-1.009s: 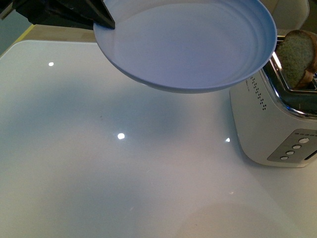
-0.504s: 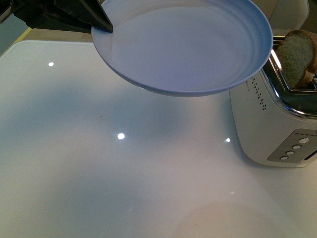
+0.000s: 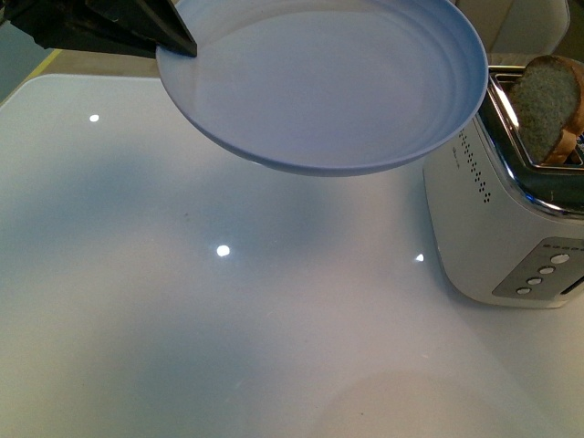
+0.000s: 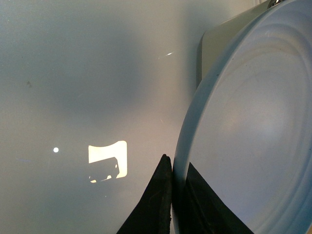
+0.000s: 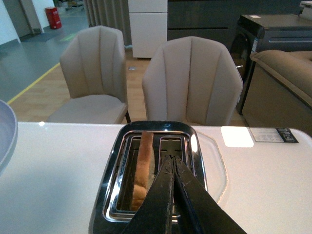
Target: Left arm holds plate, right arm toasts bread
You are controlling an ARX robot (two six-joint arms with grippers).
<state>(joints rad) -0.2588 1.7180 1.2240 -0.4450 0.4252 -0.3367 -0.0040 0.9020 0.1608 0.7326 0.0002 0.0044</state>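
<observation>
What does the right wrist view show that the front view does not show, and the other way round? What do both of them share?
Only the right wrist view: the right gripper, shut, above the toaster near its empty slot, and two chairs behind the table.
Only the front view: the left gripper, shut on the rim of the plate, and the toaster's buttons.
Both: the toaster, the bread standing in a slot, the table, and the plate, though the right wrist view shows only its edge.
</observation>
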